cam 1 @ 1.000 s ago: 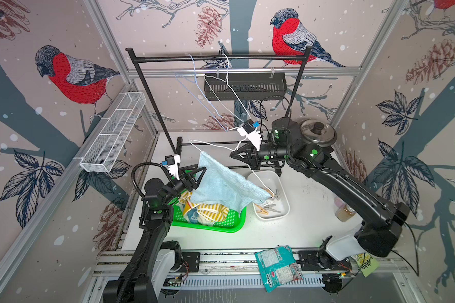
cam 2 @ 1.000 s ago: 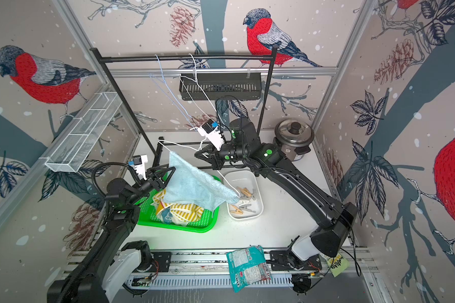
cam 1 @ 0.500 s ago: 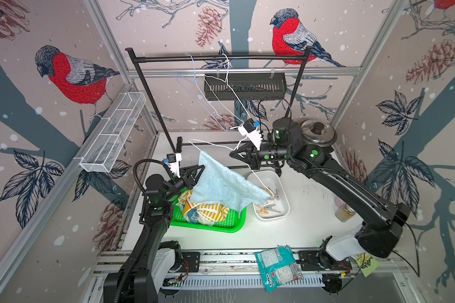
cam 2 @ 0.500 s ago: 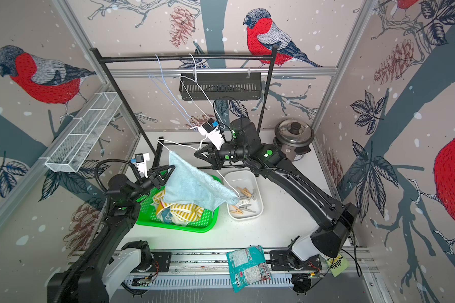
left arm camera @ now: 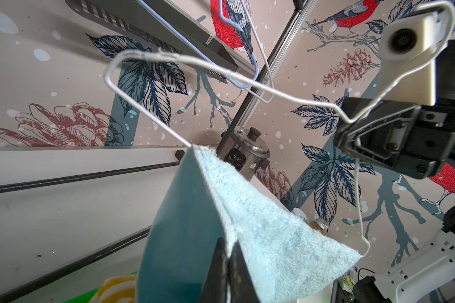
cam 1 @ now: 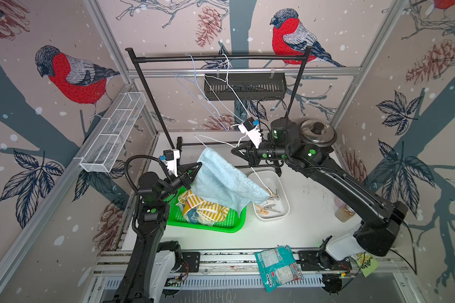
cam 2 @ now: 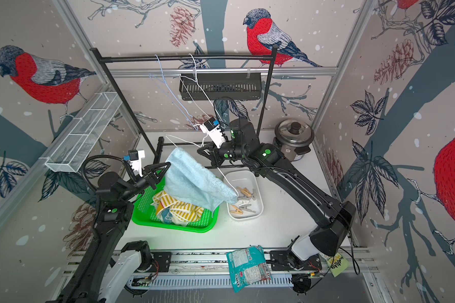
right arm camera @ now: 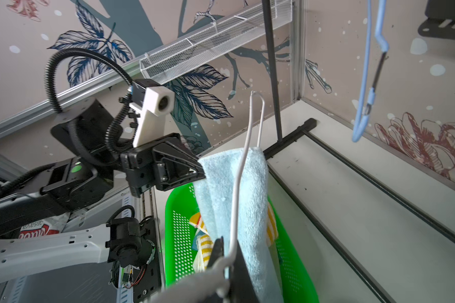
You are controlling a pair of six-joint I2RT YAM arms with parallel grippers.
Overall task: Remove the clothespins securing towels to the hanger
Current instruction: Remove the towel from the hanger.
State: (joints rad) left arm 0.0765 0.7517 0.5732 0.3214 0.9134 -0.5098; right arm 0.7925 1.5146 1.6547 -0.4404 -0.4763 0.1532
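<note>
Top views both show the white bench (cam 1: 313, 210) carrying a green tray (cam 1: 233, 217) with a yellow-striped towel (cam 1: 204, 208) bunched in it. Above the tray, a light-blue towel (cam 1: 221, 181) drapes over a white wire hanger (right arm camera: 238, 183) that slants through the air, its low end over a white tub (cam 1: 269, 176) just beside the tray. The left gripper (left arm camera: 228, 265) is pinched onto the light-blue towel's edge, and the right gripper (right arm camera: 227, 259) is clamped on the hanger's wire. Loose clothespins (cam 1: 267, 208) lie in the tub.
</note>
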